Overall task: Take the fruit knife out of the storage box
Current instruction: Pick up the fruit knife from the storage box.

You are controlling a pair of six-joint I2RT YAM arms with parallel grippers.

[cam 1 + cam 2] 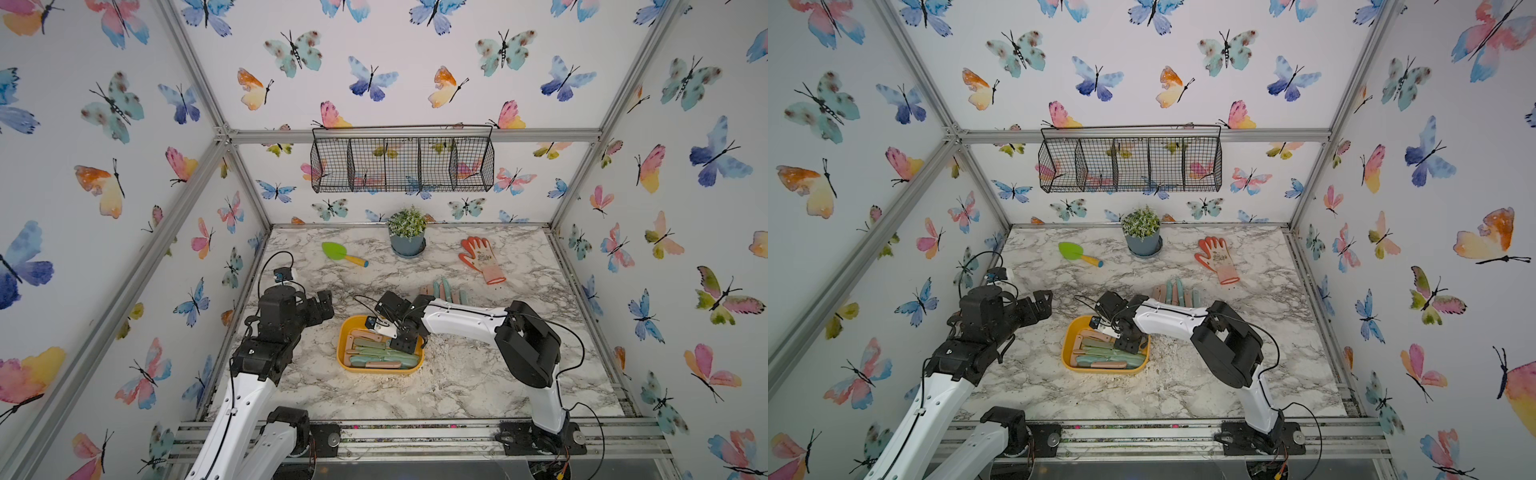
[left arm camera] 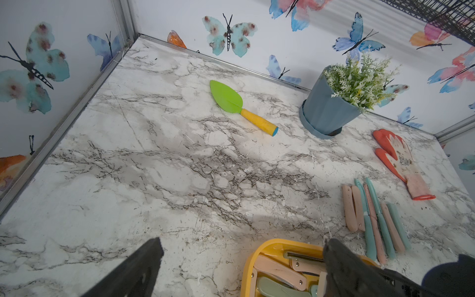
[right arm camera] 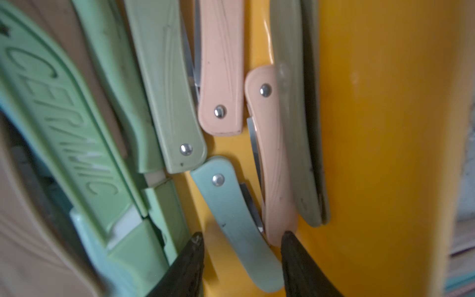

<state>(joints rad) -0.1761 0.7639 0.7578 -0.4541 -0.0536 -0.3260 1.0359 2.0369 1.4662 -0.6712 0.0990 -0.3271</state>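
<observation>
My right gripper [image 3: 240, 237] is down in the shallow yellow-orange plastic storage box [image 1: 341, 338]. Its jaws are parted astride the curved pale-blue folding fruit knife [image 3: 231, 205], which lies on the box floor among other pastel folding knives [image 3: 167, 90]. My left gripper [image 2: 243, 243] hangs released over the marble-patterned tabletop [image 2: 154, 154], near the box.

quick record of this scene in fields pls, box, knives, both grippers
storage box: yellow tub, mid-table, holding several folding knives
right gripper: down in the box, jaws open astride a pale blue folding knife, not clamped
left gripper: open, empty, hovering on the box's left side
knives outside: row of knives on the table beyond the box
other items: green trowel, potted plant, orange glove, hanging wire basket
</observation>
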